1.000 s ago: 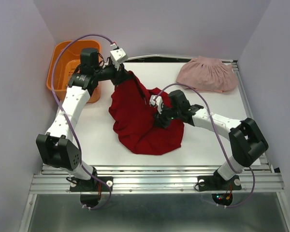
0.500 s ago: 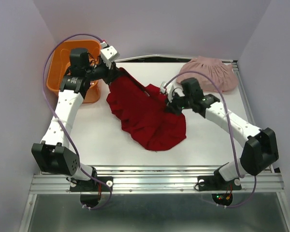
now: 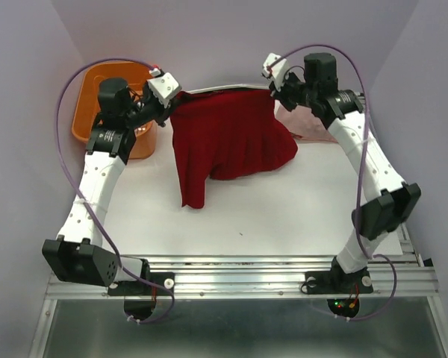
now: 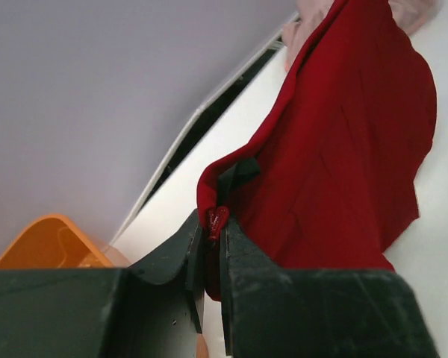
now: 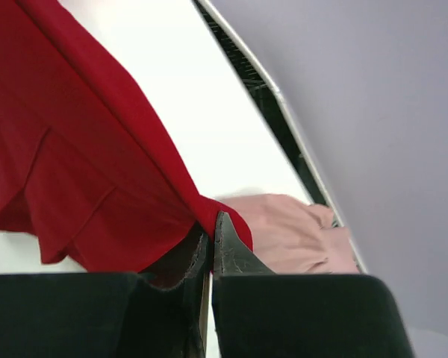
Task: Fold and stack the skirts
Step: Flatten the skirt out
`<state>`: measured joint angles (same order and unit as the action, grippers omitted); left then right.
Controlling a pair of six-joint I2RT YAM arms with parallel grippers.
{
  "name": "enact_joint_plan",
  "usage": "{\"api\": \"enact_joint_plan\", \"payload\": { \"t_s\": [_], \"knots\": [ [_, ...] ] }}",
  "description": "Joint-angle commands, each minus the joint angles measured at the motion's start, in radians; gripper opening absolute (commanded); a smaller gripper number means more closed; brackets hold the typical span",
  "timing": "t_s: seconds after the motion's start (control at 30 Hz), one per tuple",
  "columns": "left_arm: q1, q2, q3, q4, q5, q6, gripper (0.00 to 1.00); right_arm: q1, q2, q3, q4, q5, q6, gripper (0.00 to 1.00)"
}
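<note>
Left gripper (image 4: 213, 224) clenched on one upper corner of the red skirt (image 3: 228, 138); right gripper (image 5: 211, 224) clenched on the opposite upper corner. The garment's top edge runs stretched between the two grippers, and the cloth hangs spread below them above the white table (image 3: 284, 216), reaching lowest beneath the left gripper; whether the hem touches the surface cannot be told. The pink skirt (image 5: 284, 231) lies bunched just beneath and beyond the right gripper. An orange basket (image 3: 89, 97) stands outboard of the left gripper.
</note>
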<state>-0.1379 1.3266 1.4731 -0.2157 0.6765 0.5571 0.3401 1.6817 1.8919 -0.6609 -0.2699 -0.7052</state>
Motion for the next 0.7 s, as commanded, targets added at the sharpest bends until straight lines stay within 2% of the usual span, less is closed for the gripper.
{"api": "enact_joint_plan", "payload": {
  "t_s": [0.0, 0.03, 0.07, 0.17, 0.27, 0.37, 0.43, 0.5, 0.53, 0.63, 0.67],
  "knots": [
    [0.04, 0.069, -0.01, 0.286, -0.205, -0.019, 0.0, -0.082, 0.163, 0.227, 0.0, 0.248, -0.04, 0.01],
    [0.041, 0.103, 0.016, 0.338, -0.222, -0.031, 0.0, -0.082, 0.211, 0.301, 0.001, 0.256, -0.046, 0.01],
    [0.041, 0.133, 0.089, 0.355, -0.251, -0.043, 0.0, -0.082, 0.298, 0.45, 0.0, 0.265, -0.063, 0.01],
    [0.052, 0.256, 0.269, 0.406, -0.299, -0.12, 0.0, -0.082, 0.432, 0.672, 0.07, 0.326, -0.118, 0.01],
    [0.07, 0.339, 0.42, 0.427, -0.301, -0.21, 0.0, -0.082, 0.428, 0.653, 0.254, 0.372, -0.128, 0.01],
    [0.083, 0.342, 0.444, 0.447, -0.258, -0.243, 0.0, -0.082, 0.374, 0.593, 0.387, 0.364, -0.085, 0.01],
    [0.083, 0.286, 0.393, 0.488, -0.233, -0.246, 0.0, -0.082, 0.319, 0.55, 0.396, 0.342, -0.065, 0.01],
    [0.083, 0.225, 0.25, 0.516, -0.174, -0.217, 0.0, -0.082, 0.23, 0.482, 0.362, 0.285, -0.062, 0.01],
    [0.083, 0.15, 0.122, 0.554, -0.138, -0.207, 0.0, -0.082, 0.19, 0.364, 0.342, 0.226, -0.074, 0.01],
    [0.083, -0.005, -0.077, 0.573, -0.06, -0.136, 0.0, -0.082, 0.007, 0.103, 0.345, 0.135, -0.129, 0.01],
    [0.083, -0.042, -0.214, 0.573, -0.017, -0.114, 0.0, -0.082, -0.041, -0.085, 0.357, 0.076, -0.16, 0.01]
  ]
}}
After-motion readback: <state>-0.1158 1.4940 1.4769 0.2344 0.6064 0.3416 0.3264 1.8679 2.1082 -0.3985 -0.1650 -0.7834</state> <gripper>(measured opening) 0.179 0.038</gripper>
